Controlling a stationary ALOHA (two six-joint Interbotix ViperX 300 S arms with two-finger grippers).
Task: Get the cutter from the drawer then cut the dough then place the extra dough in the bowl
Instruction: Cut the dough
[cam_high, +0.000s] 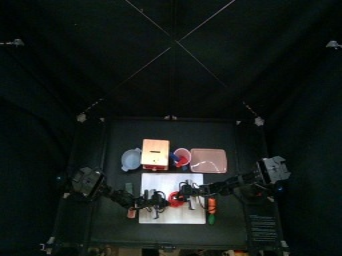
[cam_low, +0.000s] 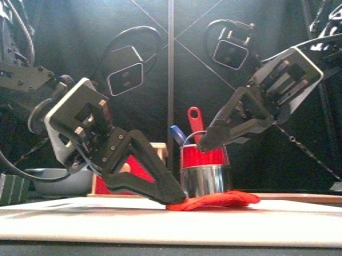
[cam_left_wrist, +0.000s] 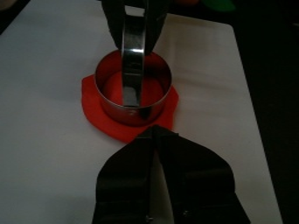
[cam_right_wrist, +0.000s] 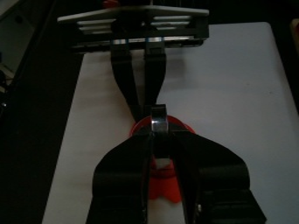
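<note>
the cutter (cam_low: 210, 183) stands on the dough (cam_left_wrist: 98, 117), which lies flat near the middle of the board (cam_left_wrist: 47, 87). the right gripper (cam_right_wrist: 156, 118) reaches down from the right, its fingers narrow and clamped on the cutter's flat metal handle. we see the left gripper (cam_left_wrist: 156, 133) low on the dough's other side, fingers pressed together. the tips touch the dough's rim, but we cannot tell whether they pinch it. behind the board stand the bowl (cam_high: 131, 160), the box (cam_high: 155, 152), the cup (cam_low: 201, 158) with a blue knife (cam_low: 175, 135) and a red knife (cam_low: 193, 118), and the tray (cam_high: 209, 159).
</note>
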